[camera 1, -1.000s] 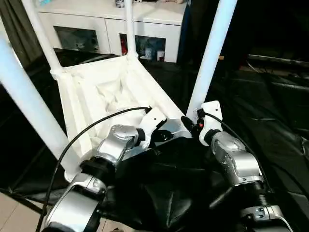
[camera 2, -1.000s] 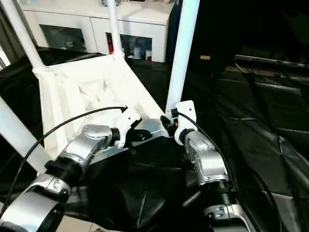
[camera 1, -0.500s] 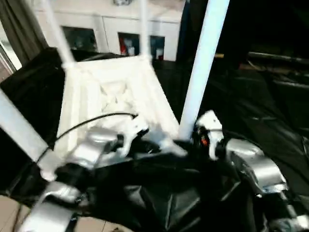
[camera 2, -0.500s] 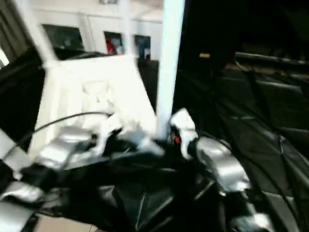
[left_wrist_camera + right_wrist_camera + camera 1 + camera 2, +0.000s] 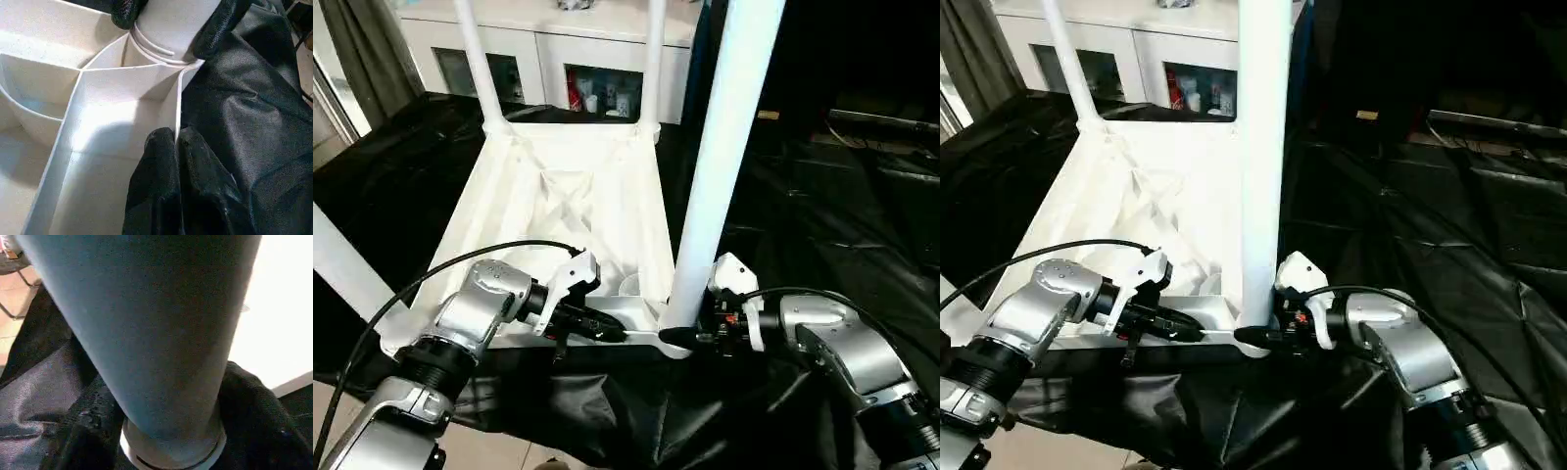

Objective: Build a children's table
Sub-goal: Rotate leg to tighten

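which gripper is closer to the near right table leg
Right. The right gripper wraps the base of the near right leg at its corner socket; the left gripper is shut on the tabletop rim beside it.

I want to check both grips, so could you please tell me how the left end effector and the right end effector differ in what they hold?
The left end effector is pinched shut on the tabletop's thin near rim; the right end effector stands wider, around the base of the near right leg. The left grips a flat wall, the right a round tube. Both work at the same corner.
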{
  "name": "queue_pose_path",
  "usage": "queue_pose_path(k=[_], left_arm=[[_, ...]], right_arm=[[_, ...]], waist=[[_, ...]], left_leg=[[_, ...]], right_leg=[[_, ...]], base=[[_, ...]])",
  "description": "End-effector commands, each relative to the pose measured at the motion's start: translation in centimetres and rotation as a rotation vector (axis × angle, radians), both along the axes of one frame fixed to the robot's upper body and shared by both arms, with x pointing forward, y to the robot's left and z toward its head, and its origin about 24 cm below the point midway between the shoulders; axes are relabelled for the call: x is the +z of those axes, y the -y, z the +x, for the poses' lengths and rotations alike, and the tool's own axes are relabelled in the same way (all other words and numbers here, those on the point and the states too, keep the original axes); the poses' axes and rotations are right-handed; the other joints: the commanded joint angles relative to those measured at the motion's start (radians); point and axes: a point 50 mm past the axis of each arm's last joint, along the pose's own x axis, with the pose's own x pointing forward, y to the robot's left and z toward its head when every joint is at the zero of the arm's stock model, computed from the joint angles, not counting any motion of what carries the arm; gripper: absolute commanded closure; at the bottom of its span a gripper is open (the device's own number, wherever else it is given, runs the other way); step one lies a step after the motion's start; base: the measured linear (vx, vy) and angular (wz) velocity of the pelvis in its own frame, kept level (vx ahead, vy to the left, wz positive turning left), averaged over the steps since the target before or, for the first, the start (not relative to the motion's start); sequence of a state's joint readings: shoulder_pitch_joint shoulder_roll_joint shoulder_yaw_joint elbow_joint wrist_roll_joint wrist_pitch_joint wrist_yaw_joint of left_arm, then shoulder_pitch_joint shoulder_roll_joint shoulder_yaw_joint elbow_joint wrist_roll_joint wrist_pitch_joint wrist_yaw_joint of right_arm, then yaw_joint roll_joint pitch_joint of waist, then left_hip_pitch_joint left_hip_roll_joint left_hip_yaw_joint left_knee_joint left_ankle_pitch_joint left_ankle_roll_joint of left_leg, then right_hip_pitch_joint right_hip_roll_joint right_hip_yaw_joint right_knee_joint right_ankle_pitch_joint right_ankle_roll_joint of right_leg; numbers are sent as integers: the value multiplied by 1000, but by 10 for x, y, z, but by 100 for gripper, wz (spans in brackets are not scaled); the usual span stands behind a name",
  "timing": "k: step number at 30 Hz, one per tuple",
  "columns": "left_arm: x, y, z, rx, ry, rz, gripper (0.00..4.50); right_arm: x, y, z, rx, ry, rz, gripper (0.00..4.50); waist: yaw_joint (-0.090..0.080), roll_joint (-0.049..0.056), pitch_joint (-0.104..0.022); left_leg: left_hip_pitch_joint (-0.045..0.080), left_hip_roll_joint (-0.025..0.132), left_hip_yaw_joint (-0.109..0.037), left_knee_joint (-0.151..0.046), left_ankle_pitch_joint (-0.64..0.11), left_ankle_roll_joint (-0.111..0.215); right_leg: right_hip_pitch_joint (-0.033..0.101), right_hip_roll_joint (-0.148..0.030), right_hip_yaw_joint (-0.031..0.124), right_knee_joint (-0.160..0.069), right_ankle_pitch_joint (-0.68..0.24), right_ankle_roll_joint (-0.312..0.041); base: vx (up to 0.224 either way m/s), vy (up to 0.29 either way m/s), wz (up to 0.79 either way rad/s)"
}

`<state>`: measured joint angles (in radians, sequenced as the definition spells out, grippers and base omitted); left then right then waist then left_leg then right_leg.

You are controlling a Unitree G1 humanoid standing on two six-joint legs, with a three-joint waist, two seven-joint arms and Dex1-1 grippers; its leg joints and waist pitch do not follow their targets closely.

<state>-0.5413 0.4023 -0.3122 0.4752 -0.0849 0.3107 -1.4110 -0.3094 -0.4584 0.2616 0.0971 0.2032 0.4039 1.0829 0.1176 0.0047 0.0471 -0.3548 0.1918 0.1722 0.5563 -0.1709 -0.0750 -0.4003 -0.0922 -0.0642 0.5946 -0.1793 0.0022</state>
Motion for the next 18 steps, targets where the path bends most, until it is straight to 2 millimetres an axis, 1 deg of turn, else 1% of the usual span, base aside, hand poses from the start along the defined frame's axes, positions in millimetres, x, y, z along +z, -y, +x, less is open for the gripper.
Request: queue_pose_path(k=[1,2,3,7,9,10,11,12,13,14,15,16,17,18], left_arm=[[0,15,-5,-51,-9,-35,450],[0,15,-6,-48,-9,-33,450],[-1,14,-6,-41,-6,-31,450],[-1,13,-2,19,21,-38,450],[-1,13,3,71,45,-36,450],[-2,14,8,124,69,-24,450],[-3,14,13,177,93,-11,450],[-4,14,17,222,114,1,450],[-5,16,23,290,135,14,450],[-5,16,23,290,135,14,450],[-7,22,30,383,161,25,450],[-7,26,33,430,172,28,450],[-7,31,35,459,179,26,450],[-7,34,36,478,182,25,450]], right_arm=[[-1,-12,-5,65,-29,24,210],[-1,-12,-6,65,-31,25,210],[0,-12,-5,54,-28,29,210],[-1,-11,0,-17,-20,38,212],[-5,-11,5,-81,0,23,212],[-8,-11,10,-149,13,10,212],[-10,-11,15,-218,26,-1,212],[-12,-12,21,-287,37,-5,213],[-15,-13,27,-380,35,0,213],[-15,-13,27,-380,35,0,213],[-20,-16,36,-544,24,8,223],[-22,-18,39,-613,8,11,234],[-25,-19,42,-683,-4,12,242],[-27,-20,43,-726,-13,12,243]], waist=[[4,-2,-54],[3,-4,-55],[4,-3,-57],[4,-4,-57],[2,-4,-56],[1,-4,-56],[-4,-6,-52],[-8,-12,-50],[-11,-9,-49],[-15,-10,-49],[-19,-12,-47],[-23,-10,-47],[-27,-13,-49],[-25,-11,-49]], left_leg=[[1,34,-4,-60,-226,31],[1,34,-4,-60,-226,31],[1,34,-4,-59,-226,30],[2,34,-4,-59,-229,27],[1,33,-5,-60,-242,18],[1,32,-5,-60,-247,15],[-1,29,-5,-62,-264,8],[-2,28,-7,-65,-281,-4],[0,26,-10,-66,-305,-15],[0,25,-11,-66,-307,-20],[1,26,-13,-68,-315,-26],[6,24,-12,-66,-331,-33],[6,24,-15,-67,-332,-34],[8,25,-15,-68,-331,-31]], right_leg=[[50,-52,42,-64,-194,-221],[52,-52,42,-64,-193,-222],[53,-53,41,-63,-192,-223],[52,-52,41,-64,-199,-221],[52,-52,41,-67,-225,-216],[51,-53,41,-68,-235,-212],[49,-52,39,-73,-277,-201],[51,-54,37,-79,-339,-177],[48,-55,35,-85,-414,-150],[47,-56,35,-87,-436,-139],[45,-57,35,-93,-472,-122],[37,-57,35,-97,-499,-119],[41,-57,33,-98,-504,-109],[38,-56,35,-99,-488,-105]], base=[[0,0,0],[0,0,0],[0,0,0],[0,0,0],[0,0,0],[0,0,0],[0,0,0],[0,0,0],[0,0,0],[0,0,0],[0,0,0],[0,0,0],[0,0,0],[0,0,0]])
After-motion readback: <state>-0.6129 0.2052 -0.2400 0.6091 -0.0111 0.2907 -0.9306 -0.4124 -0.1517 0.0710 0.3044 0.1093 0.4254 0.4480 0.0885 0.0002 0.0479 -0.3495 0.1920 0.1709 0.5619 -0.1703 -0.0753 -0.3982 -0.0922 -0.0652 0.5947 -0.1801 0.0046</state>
